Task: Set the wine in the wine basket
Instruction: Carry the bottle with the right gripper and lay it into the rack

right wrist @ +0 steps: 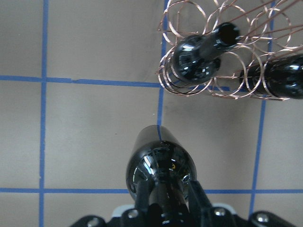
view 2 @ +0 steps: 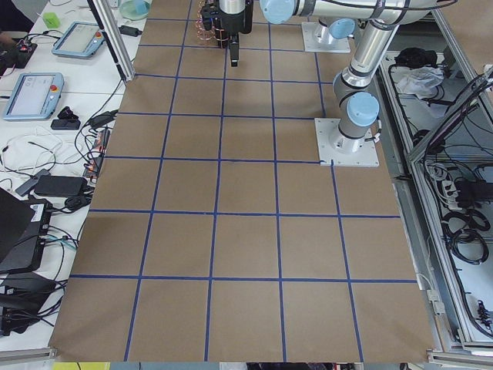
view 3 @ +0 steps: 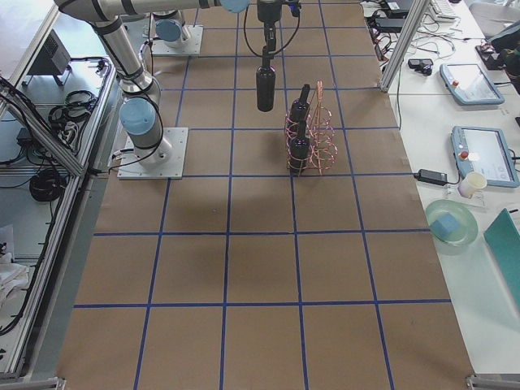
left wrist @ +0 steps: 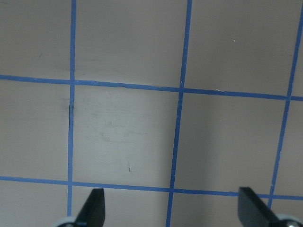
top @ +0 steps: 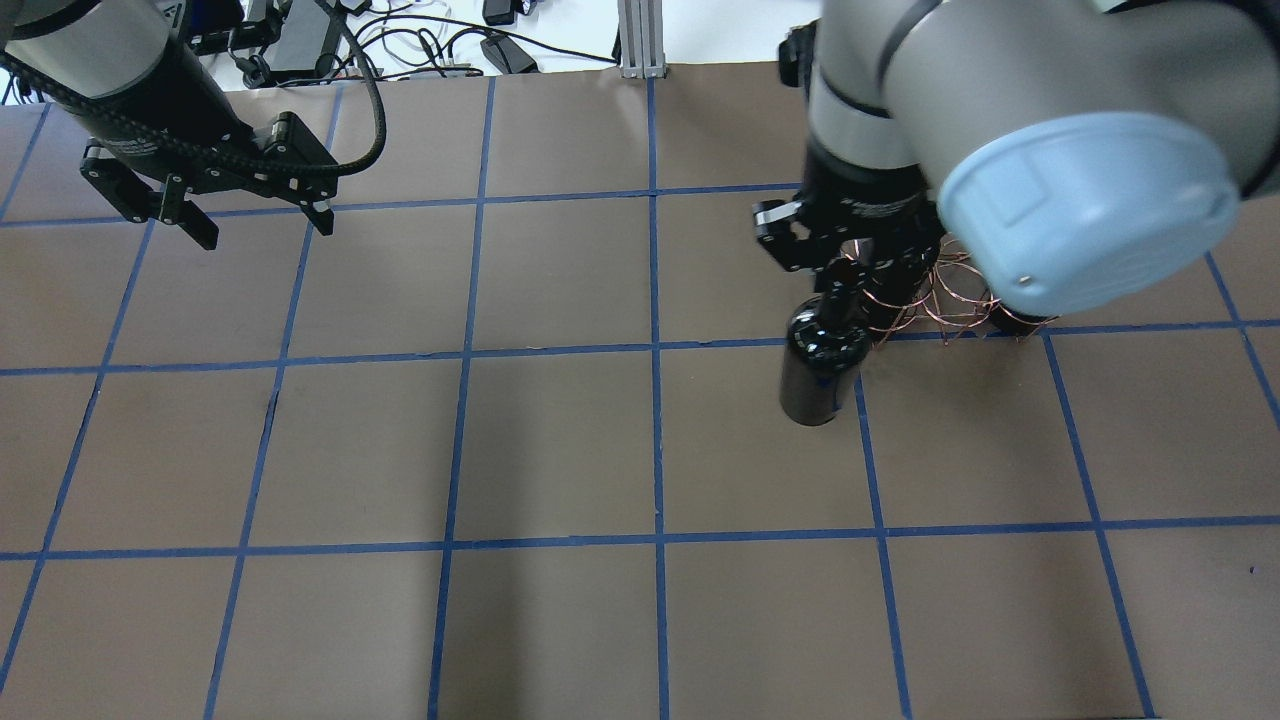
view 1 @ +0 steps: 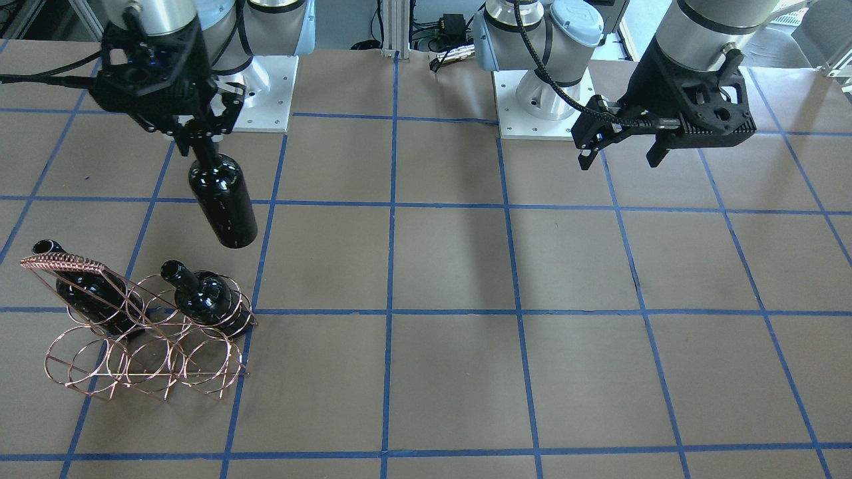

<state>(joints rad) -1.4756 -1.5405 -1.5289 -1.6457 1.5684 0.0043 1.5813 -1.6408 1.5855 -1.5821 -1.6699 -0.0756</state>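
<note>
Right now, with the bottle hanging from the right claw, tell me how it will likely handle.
The wine is glossy glass, held only at its slim neck by the right claw, so it may slip or swing. Being glass, it would probably break if dropped. Its round body would likely roll if laid flat.

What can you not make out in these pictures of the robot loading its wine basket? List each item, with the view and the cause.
Overhead: most of the wine basket, behind the right arm's elbow.
Exterior left: the held wine bottle, cut off by the top edge.
Left wrist: the left gripper, cut off by the bottom edge, except its tips.
</note>
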